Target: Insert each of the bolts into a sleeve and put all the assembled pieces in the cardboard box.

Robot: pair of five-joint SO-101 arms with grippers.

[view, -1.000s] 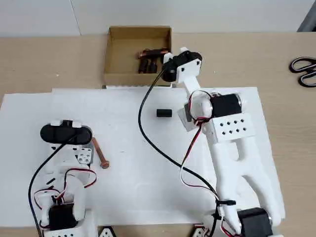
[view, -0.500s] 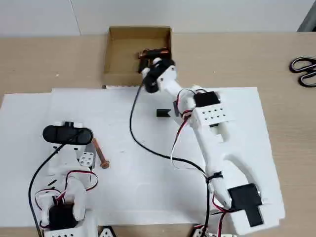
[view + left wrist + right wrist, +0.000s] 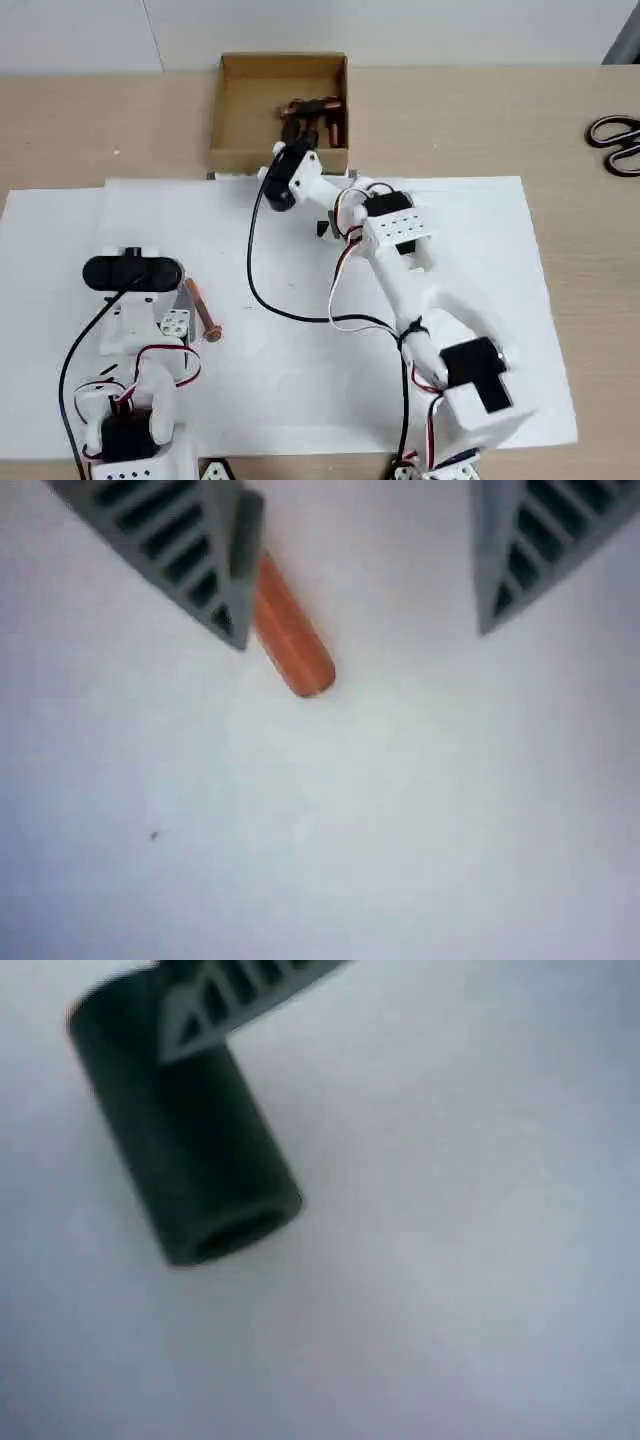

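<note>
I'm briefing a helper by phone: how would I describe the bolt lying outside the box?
Start at the white sheet on the table and go to its left side, where the left gripper hangs. The bolt lies flat beside it: a bare copper-coloured rod, unlike the sleeved ones in the cardboard box and the short black sleeve.

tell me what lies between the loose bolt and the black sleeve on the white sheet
In the high view, bare white sheet and the right arm's black cable crossing it lie between the bolt and sleeve.
</note>
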